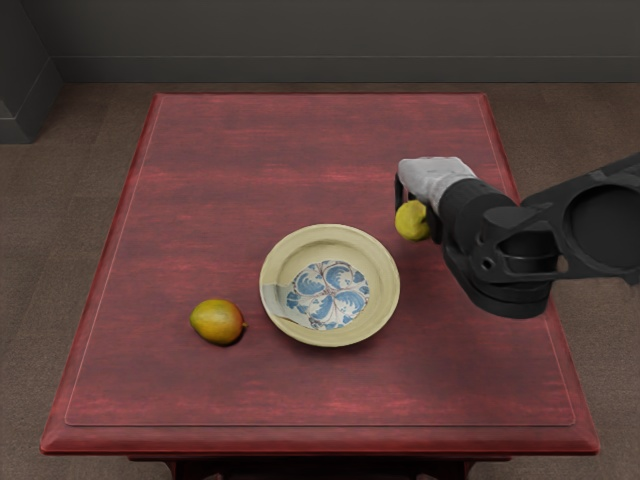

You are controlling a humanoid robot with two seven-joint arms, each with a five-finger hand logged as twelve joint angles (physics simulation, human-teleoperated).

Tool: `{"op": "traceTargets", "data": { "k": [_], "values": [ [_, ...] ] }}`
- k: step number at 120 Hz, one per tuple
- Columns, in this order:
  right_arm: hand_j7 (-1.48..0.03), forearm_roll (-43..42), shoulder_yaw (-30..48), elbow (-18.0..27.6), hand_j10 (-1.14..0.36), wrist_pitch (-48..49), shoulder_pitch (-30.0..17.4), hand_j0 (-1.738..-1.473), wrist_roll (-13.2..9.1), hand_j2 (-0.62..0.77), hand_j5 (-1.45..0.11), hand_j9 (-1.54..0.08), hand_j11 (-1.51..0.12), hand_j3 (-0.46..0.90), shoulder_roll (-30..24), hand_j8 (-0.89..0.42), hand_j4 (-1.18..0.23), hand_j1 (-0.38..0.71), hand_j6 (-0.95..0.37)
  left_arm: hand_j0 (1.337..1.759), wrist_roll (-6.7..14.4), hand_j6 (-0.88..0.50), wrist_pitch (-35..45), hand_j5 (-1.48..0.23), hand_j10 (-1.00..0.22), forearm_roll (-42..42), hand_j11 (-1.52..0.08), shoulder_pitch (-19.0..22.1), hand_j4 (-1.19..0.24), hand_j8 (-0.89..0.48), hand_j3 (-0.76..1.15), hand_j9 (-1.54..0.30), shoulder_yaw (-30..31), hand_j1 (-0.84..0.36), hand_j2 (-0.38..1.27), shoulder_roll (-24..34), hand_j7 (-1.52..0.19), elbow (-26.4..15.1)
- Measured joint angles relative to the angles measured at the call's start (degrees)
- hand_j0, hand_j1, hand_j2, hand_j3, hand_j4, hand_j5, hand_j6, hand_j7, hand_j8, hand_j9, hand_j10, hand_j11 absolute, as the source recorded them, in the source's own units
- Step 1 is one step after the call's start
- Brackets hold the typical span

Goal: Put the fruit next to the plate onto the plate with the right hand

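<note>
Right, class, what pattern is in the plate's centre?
The plate has a blue-and-white floral swirl; head view.

Your right hand (432, 186) held a yellow fruit (410, 221) just beside the plate (385, 292); a mango (217, 321) lay opposite on the tabletop (250, 150).

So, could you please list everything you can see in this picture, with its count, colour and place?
table: one, dark red, fills most of the view
plate: one, cream with a blue pattern in the middle, on the table near its centre
green-orange fruit: one, yellow-green with an orange-red blush, on the table left of the plate, apart from it
yellow fruit: one, yellow, right of the plate, against the right hand; whether it is gripped does not show
floor: brown, around the table
right hand: one, pale grey, on a black arm from the right edge, over the table's right side
</note>
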Motion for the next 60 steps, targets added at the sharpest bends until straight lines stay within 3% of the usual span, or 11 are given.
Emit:
{"op": "traceTargets", "data": {
  "k": [28, 60],
  "values": [
    [-0.93, 1.4, 3.0, 0.0, -0.71, 0.0, 0.6, -1.653, 0.0, 0.22, -0.96, -0.94, -0.94, 0.00, 3.0, -0.64, -0.65, 0.20, -0.52, 1.658, 0.0, 0.00, 0.0, 0.00, 0.00, 0.0, 0.00, 0.1, 0.00, 0.00, 0.00, 0.00, 0.0, 0.35, 0.00, 0.0, 0.00, 0.0],
    [-0.93, 2.8, 5.6, -0.1, -0.71, 0.0, 0.7, -1.654, 0.0, 0.28, -0.96, -0.94, -0.94, 0.00, 7.4, -0.64, -0.65, 0.22, -0.52, 1.658, 0.0, 0.00, 0.0, 0.00, 0.00, 0.0, 0.00, 0.2, 0.00, 0.00, 0.00, 0.00, 0.0, 0.35, 0.00, 0.0, 0.00, 0.0]
  ]
}}
